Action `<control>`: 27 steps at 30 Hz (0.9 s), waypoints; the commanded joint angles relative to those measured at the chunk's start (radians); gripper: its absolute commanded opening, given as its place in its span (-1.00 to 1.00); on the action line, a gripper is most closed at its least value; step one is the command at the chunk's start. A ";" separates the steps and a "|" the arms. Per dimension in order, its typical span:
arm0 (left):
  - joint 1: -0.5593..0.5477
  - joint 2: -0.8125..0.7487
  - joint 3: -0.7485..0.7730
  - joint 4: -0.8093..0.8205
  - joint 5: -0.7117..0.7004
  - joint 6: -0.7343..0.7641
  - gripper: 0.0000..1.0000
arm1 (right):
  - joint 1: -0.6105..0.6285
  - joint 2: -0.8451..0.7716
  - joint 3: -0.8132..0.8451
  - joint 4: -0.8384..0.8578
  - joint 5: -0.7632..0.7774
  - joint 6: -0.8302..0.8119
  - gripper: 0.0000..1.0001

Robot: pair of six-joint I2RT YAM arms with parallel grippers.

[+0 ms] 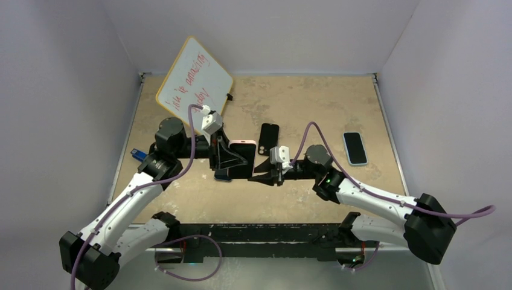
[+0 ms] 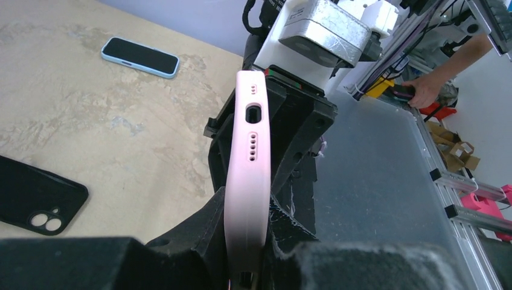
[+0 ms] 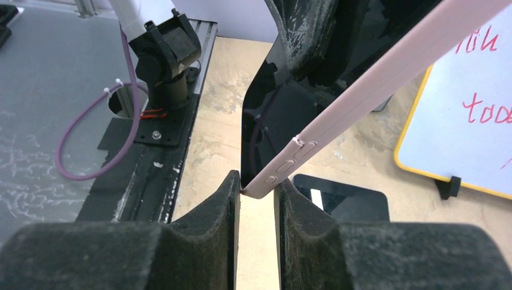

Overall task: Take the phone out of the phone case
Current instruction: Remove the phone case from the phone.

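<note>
Left fingers [image 2: 187,241] pinch the pink phone case [image 2: 247,175] upright; right fingers [image 3: 205,235], reaching level across, apparently nip its corner.

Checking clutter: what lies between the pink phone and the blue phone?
In the top view, a black case lies flat beside the pink phone; the right arm's wrist crosses the rest toward the blue phone.
</note>
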 commanded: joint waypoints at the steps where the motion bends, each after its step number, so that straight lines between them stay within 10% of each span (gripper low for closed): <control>1: 0.004 0.023 0.097 0.032 0.011 0.003 -1.00 | -0.001 -0.001 0.060 -0.111 -0.042 -0.218 -0.57; 4: 0.004 0.072 0.123 0.014 0.023 -0.004 -1.00 | -0.002 0.017 0.083 -0.173 -0.040 -0.321 -1.00; 17: 0.012 0.165 0.208 -0.123 0.049 0.031 -1.00 | -0.002 0.104 0.193 -0.333 -0.004 -0.664 -1.00; 27: 0.038 0.120 0.128 -0.064 0.091 0.005 -1.00 | -0.001 0.128 0.171 -0.150 -0.001 -0.517 -1.00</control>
